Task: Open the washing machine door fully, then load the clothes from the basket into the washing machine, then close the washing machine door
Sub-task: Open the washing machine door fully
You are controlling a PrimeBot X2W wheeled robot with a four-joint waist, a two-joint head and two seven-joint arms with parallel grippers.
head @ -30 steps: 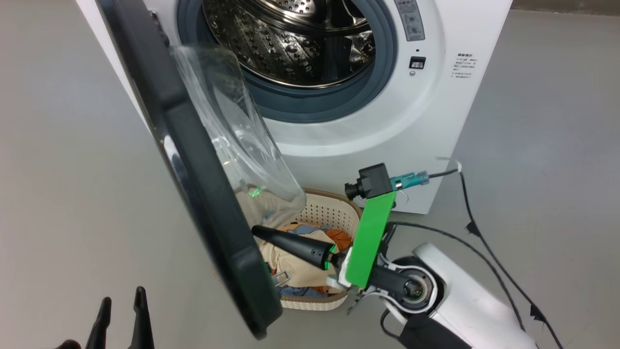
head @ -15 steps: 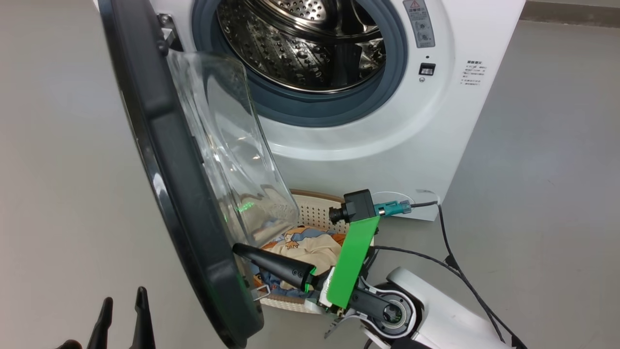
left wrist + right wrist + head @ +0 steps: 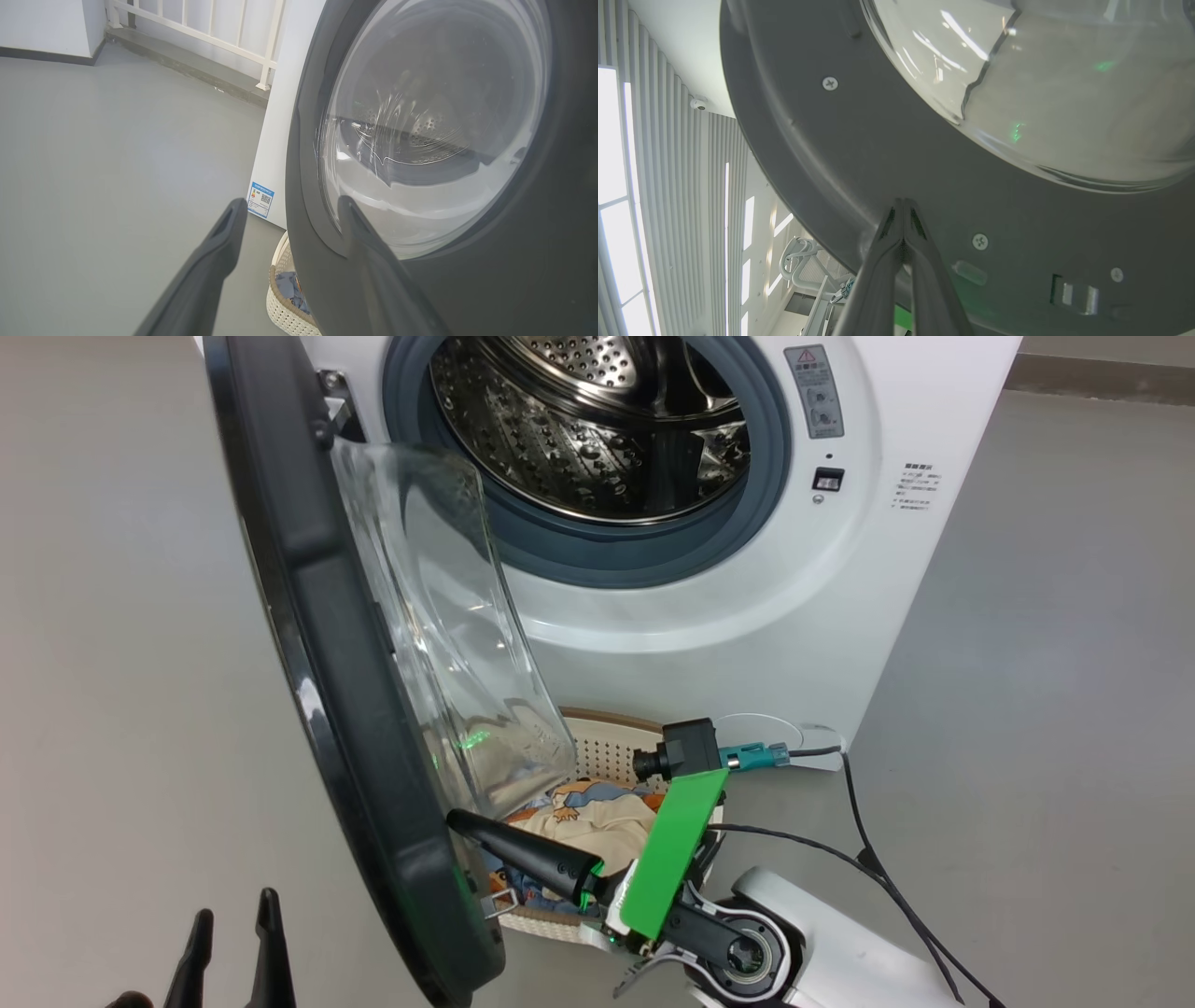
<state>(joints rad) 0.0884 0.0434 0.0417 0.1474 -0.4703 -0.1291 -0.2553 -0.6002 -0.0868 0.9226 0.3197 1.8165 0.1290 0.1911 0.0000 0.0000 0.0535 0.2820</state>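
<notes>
The washing machine door (image 3: 345,709) stands swung out on its hinge at the left of the washing machine (image 3: 775,616), reaching toward the near left, with its clear glass bowl (image 3: 448,625) bulging to the right. Behind it the opening is uncovered, showing the grey gasket (image 3: 607,549) and the perforated steel drum (image 3: 597,429). The basket (image 3: 621,747) sits on the grey floor (image 3: 1027,709) just in front of the machine, below the opening and partly behind the glass. The clothes (image 3: 588,817) lie inside it, cream fabric on top and blue printed fabric beneath. The right gripper (image 3: 457,819) reaches leftward over the basket with its fingers pressed together and nothing between them. In the right wrist view its tips appear to touch the dark inner face of the door's rim, just below the glass. A green bracket (image 3: 672,849) with a small black camera sits on that wrist. The left gripper (image 3: 235,933) is at the near left, on the door's outer side, with its fingers spread and empty. The left wrist view shows a blue label sticker (image 3: 261,199) low on the machine's white side.
</notes>
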